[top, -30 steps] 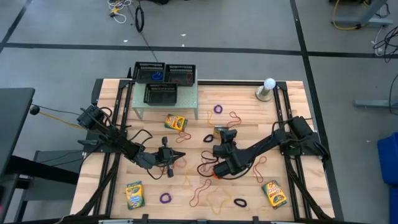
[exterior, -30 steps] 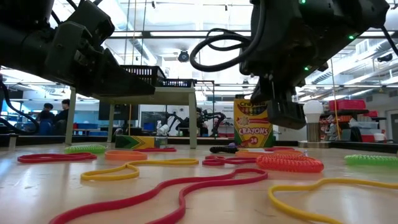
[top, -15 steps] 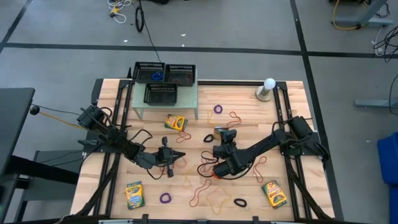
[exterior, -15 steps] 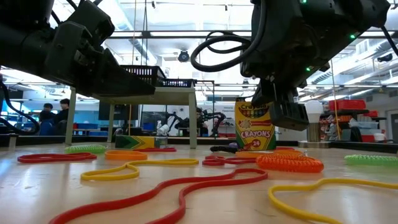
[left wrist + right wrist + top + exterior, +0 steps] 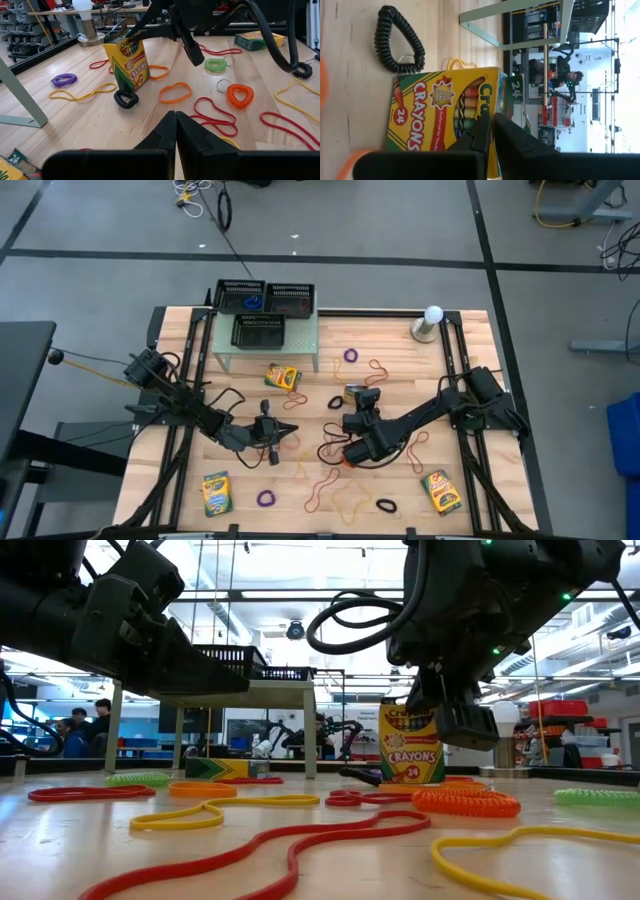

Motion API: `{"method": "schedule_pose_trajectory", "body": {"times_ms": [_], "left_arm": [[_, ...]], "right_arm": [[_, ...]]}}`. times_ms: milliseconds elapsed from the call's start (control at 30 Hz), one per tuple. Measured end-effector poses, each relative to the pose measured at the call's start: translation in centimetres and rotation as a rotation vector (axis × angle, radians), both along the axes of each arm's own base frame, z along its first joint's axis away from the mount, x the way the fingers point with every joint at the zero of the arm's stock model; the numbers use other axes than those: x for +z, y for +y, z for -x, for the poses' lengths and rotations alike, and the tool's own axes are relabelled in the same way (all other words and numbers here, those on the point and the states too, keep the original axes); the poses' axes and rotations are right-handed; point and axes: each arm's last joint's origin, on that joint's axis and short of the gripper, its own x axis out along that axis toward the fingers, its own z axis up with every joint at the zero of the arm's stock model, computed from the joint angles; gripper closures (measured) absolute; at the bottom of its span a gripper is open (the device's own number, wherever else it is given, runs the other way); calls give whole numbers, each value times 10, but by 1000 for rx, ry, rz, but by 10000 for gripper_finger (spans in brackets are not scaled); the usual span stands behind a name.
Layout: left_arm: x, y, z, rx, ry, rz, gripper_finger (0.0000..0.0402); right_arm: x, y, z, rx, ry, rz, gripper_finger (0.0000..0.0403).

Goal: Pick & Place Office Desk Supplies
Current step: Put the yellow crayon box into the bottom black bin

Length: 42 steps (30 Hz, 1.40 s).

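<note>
In front and to the right of the raised shelf (image 5: pixel 265 345), one crayon box (image 5: pixel 445 107) stands upright on the table, and my right gripper (image 5: pixel 490 122) sits at its top edge; whether those jaws pinch the box or have let go, I cannot tell. Nearer the table's front than the shelf, my left gripper (image 5: pixel 176 120) hovers with jaws pressed together, holding nothing. Finding: the task looks barely begun. Three other crayon boxes and most rubber bands (image 5: pixel 290 840) lie loose on the wood, well short of the mesh trays (image 5: pixel 265 298) atop the shelf
</note>
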Motion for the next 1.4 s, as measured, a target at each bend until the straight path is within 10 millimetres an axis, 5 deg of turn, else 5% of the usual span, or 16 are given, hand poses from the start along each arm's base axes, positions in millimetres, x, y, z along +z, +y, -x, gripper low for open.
{"method": "schedule_pose_trajectory", "body": {"times_ms": [333, 900, 1400], "left_arm": [[0, 0, 0, 0, 0, 0, 390], [0, 0, 0, 0, 0, 0, 390], [0, 0, 0, 0, 0, 0, 390]], "right_arm": [[-1, 10, 3, 27, -3, -25, 375], [-1, 12, 2, 20, -27, -61, 283], [35, 18, 10, 36, -165, -119, 245]]}}
